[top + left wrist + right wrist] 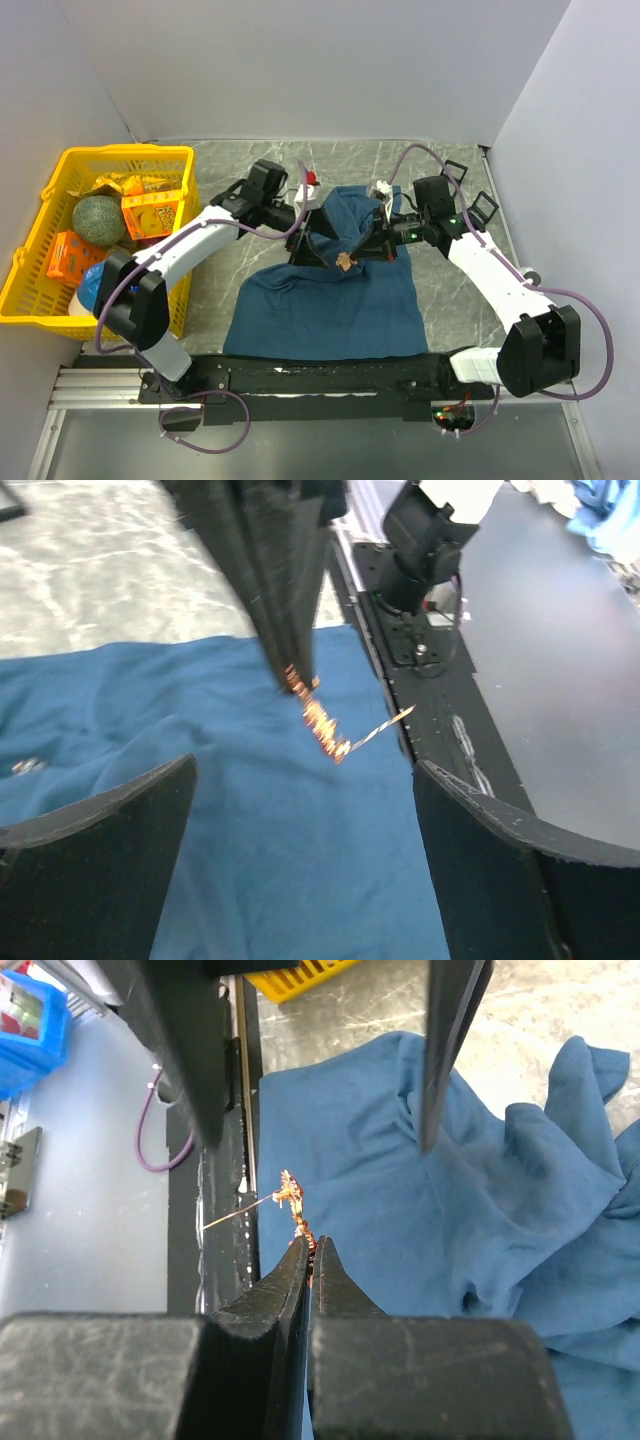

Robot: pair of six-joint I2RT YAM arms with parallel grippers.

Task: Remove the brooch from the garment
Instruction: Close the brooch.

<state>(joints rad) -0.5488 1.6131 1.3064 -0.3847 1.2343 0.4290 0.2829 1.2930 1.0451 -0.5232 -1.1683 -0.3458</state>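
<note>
The garment (330, 305) is a dark teal T-shirt spread on the table, rumpled at its far end. My right gripper (314, 1245) is shut on the brooch (296, 1212), a small coppery-gold piece whose thin pin (232, 1214) sticks out sideways, free of the cloth. The top view shows the brooch (346, 262) held just above the middle of the shirt. My left gripper (305, 770) stands wide open right beside it, nothing between its fingers (95, 850), with the garment (250, 870) below and the brooch (320, 718) hanging ahead of them.
A yellow basket (125, 152) with packets and a green ball stands at the left of the table. A black rail (330, 372) runs along the near edge by the arm bases. Grey walls close in on three sides.
</note>
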